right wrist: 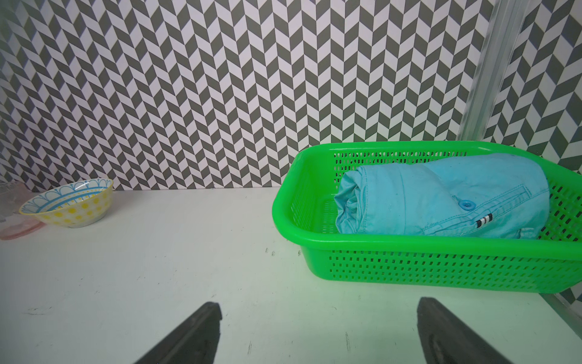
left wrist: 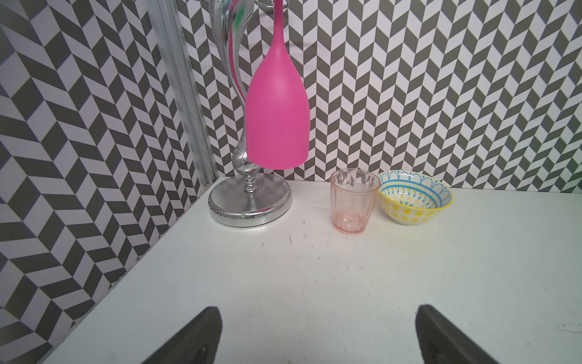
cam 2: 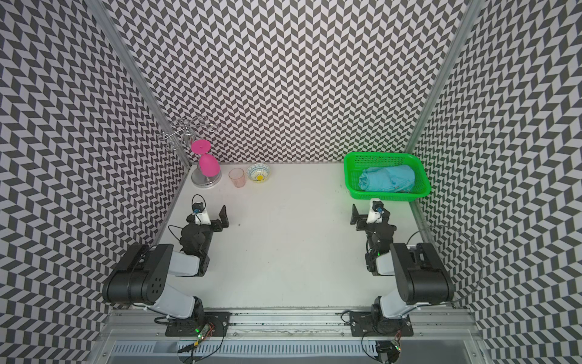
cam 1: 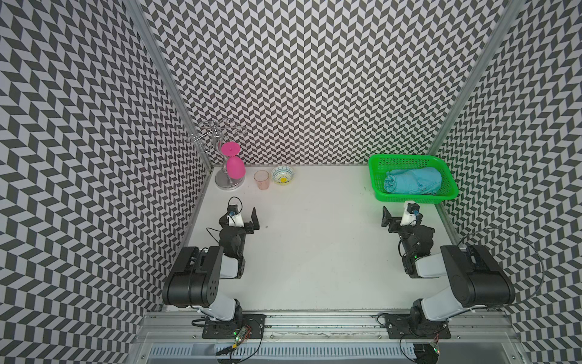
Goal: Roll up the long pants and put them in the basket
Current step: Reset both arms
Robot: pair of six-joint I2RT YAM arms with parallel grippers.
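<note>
The long pants are a turquoise roll lying inside the green basket at the table's back right. In the right wrist view the long pants show a button and a small striped tag, and the basket rim runs in front of them. My right gripper stands open just in front of the basket, nothing between its fingers. Open too and holding nothing, my left gripper rests over bare table at the left.
At the back left stands a chrome rack with a pink wine glass hung upside down. Beside it are a pink tumbler and a patterned bowl. Patterned walls enclose three sides.
</note>
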